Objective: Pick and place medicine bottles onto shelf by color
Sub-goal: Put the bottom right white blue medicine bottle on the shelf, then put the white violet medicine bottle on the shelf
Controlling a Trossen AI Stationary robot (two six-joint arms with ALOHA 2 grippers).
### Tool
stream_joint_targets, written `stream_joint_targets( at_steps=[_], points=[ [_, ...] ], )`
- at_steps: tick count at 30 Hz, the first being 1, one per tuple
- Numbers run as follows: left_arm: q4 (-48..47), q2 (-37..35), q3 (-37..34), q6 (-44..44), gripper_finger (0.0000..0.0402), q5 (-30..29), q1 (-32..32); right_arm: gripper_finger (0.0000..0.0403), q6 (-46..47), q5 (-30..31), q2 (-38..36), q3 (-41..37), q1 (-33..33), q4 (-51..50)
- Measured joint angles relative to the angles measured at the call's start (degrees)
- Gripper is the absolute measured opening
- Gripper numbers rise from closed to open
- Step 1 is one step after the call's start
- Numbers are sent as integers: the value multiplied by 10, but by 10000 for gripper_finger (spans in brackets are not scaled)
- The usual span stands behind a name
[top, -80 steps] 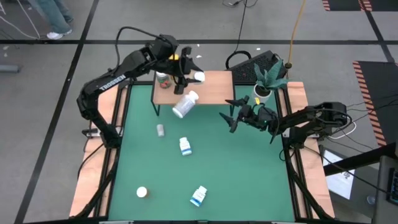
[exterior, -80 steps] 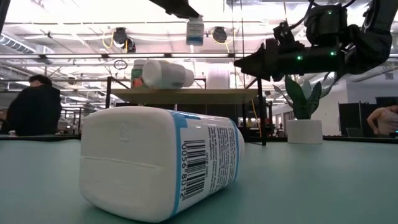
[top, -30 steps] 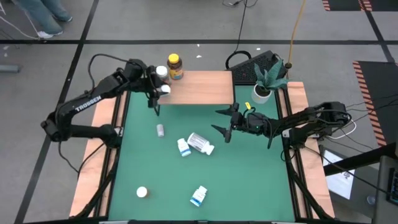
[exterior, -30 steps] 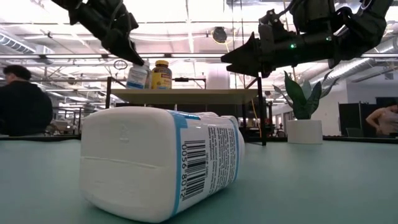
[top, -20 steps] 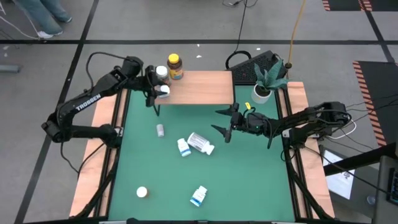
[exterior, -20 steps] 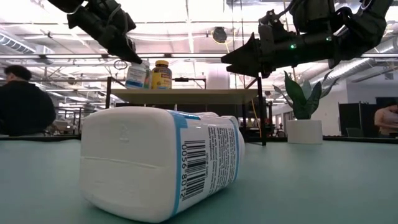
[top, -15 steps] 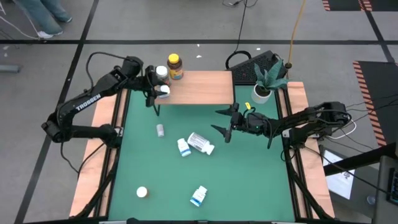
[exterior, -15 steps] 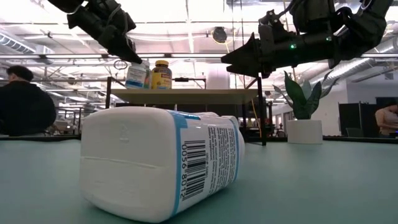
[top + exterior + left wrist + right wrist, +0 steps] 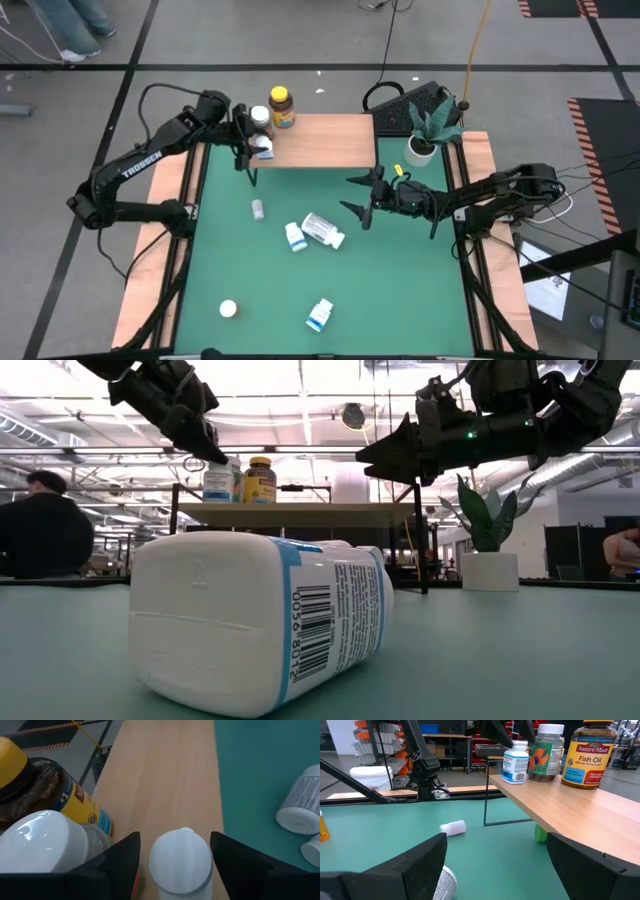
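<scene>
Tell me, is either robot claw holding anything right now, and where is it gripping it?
The left gripper straddles a white-capped bottle on the shelf; contact unclear. The right gripper is open, empty.

Overhead looking straight down, low camera level across table, both sharing the shelf (image 9: pixel 318 140).

Robotics lab: exposed ceiling ducts (image 9: pixel 190 420), workbenches.

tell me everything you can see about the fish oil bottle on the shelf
The fish oil bottle is amber brown with a yellow lid and a yellow label reading Nature Made Fish Oil. It stands upright at the far left corner of the shelf, whose top is light wood. Right beside it stands a clear bottle with a white cap; whether the two touch cannot be told. No gripper holds it.
</scene>
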Motion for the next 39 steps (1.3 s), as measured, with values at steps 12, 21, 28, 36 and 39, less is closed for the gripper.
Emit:
stream_joint_targets(
  at_steps=[12,21,28,36,39],
  points=[
    [13,-42,0,-10,249,-68,-44,334,-54,0,0,0,19,6],
    [0,-91,0,-126,231,-221,-149,334,-57,3,0,0,20,11],
    [-10,-110,0,-210,197,-293,-300,334,-60,16,0,0,23,5],
    [-59,-28,0,-314,156,-376,-500,334,-161,-44,0,37,79,-60],
    [-84,16,0,-364,144,-460,-549,334,-201,-13,14,79,103,-136]
  ],
)
